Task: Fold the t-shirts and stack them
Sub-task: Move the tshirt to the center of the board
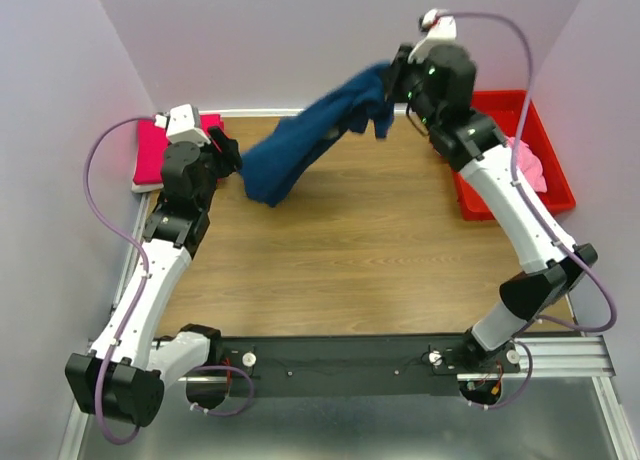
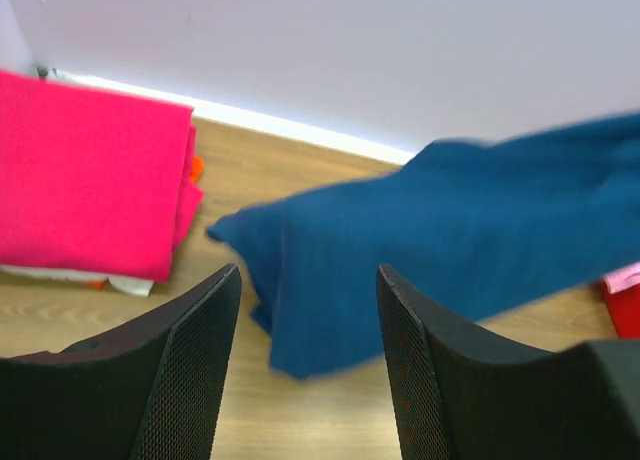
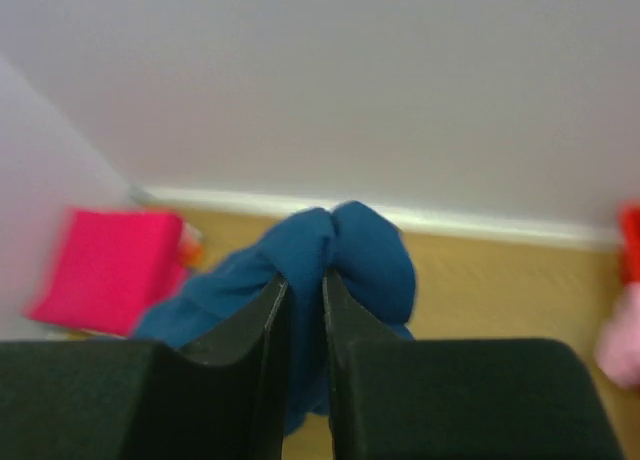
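Note:
My right gripper [image 1: 394, 78] is shut on the navy blue t-shirt [image 1: 305, 140] and holds it high near the back wall; the shirt hangs down to the left with its lower end near the table. The cloth is pinched between the jaws in the right wrist view [image 3: 345, 250]. No print shows. My left gripper [image 1: 232, 152] is open and empty, just left of the shirt's lower end [image 2: 420, 240]. A folded magenta t-shirt [image 1: 155, 152] lies at the back left corner, also in the left wrist view [image 2: 90, 185]. A light pink t-shirt [image 1: 528, 165] lies in the red bin.
The red plastic bin [image 1: 505, 115] stands at the back right of the wooden table [image 1: 350, 250]. Grey walls close in the back and both sides. Something white and orange [image 2: 120, 280] peeks out under the magenta shirt.

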